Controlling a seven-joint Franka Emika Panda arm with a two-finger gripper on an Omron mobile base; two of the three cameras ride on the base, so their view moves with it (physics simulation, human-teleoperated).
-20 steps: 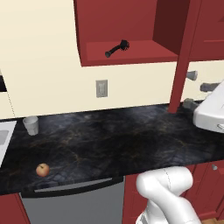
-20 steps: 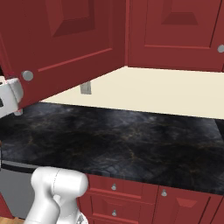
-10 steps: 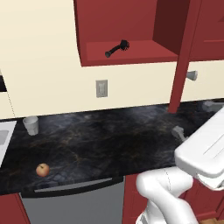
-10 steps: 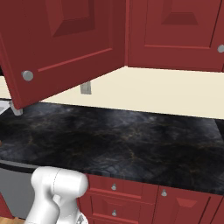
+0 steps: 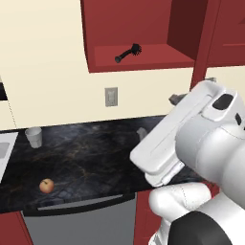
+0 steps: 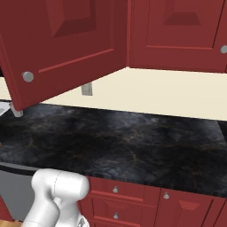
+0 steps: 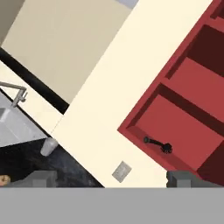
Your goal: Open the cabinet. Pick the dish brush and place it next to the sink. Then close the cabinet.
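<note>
In the left base view the cabinet point(image 5: 139, 52) stands open, and one dish brush point(image 5: 128, 52) lies on its lowest shelf, bristly head to the right. The hand point(image 5: 160, 117) hangs above the counter point(image 5: 95, 153) at the end of the white arm, with one grey fingertip point(image 5: 142, 133) below and another by the cabinet's right edge, so the fingers are spread wide and hold nothing. The brush lies above the hand and a little to its left, well apart from it. Also to the hand's left are one wall outlet point(image 5: 111, 96), one translucent cup point(image 5: 34, 137), one apple point(image 5: 46, 185) and a strip of the sink point(image 5: 5, 150) at the picture's edge.

In the right base view the open cabinet door point(image 6: 57, 48) swings out over the counter point(image 6: 124, 142), one round grey knob point(image 6: 28, 76) at its lower corner. The translucent cup point(image 6: 16, 111) peeks out beneath that corner.

In the hand view, which is rolled, two grey fingertips point(image 7: 41, 178) rise at the bottom, far apart, with nothing between them. The dish brush point(image 7: 158, 145) lies on the cabinet shelf point(image 7: 183, 131) ahead of the hand, just above the right fingertip and clear of it. The cup point(image 7: 49, 146), the sink point(image 7: 17, 127) with one faucet point(image 7: 15, 94), and the apple point(image 7: 4, 180) sit on the left side.
</note>
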